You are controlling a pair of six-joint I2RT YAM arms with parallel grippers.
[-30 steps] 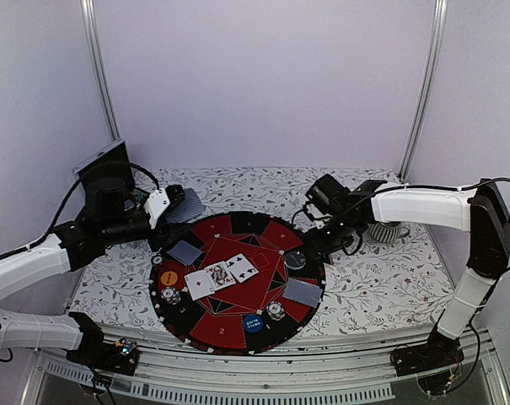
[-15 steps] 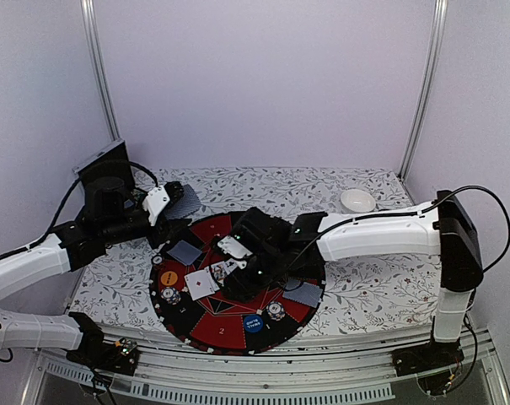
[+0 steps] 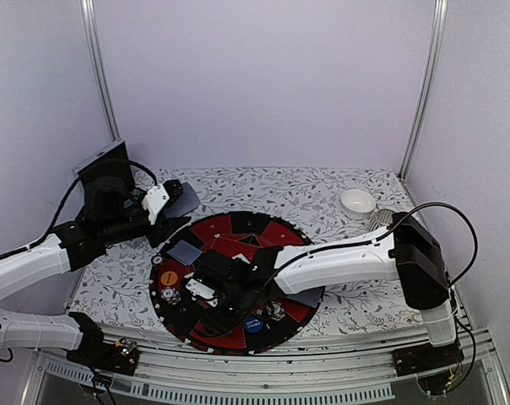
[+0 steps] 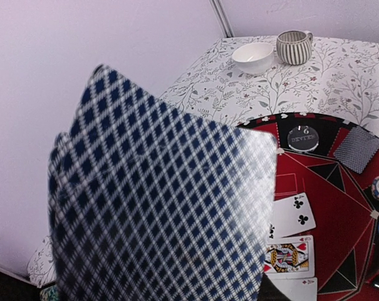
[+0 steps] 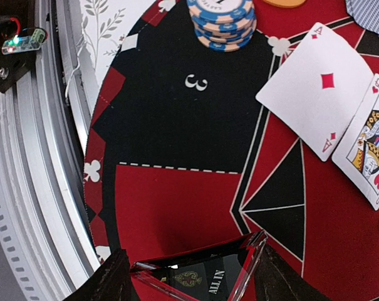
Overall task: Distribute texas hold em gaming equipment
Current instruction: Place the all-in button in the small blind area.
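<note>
A fan of blue-checked playing cards (image 4: 158, 194) fills the left wrist view and hides the jaws. From above, my left gripper (image 3: 172, 202) is shut on that deck (image 3: 185, 199) beside the back left of the round red-black mat (image 3: 238, 342). My right gripper (image 5: 189, 276) is shut on a clear black-red triangle marker (image 5: 205, 279) reading ALL IN, low over a red segment near seat 3; from above, that gripper (image 3: 208, 291) is at the mat's front left. A chip stack (image 5: 223, 22), the ace of diamonds (image 5: 317, 88) and a queen (image 5: 371, 150) lie just beyond it.
On the mat lie an orange button (image 3: 168, 277), a blue button (image 3: 253, 323), chips (image 3: 276, 310), a face-down card (image 3: 185, 251) and a dealer button (image 4: 303, 138). A white bowl (image 3: 357, 201) and a ribbed cup (image 3: 385, 218) stand at the back right. A metal rail (image 5: 45, 157) borders the mat.
My right arm has swung from the back right across the mat to its front left, now covering the face-up cards from above and uncovering the bowl and cup. The left arm has stayed still.
</note>
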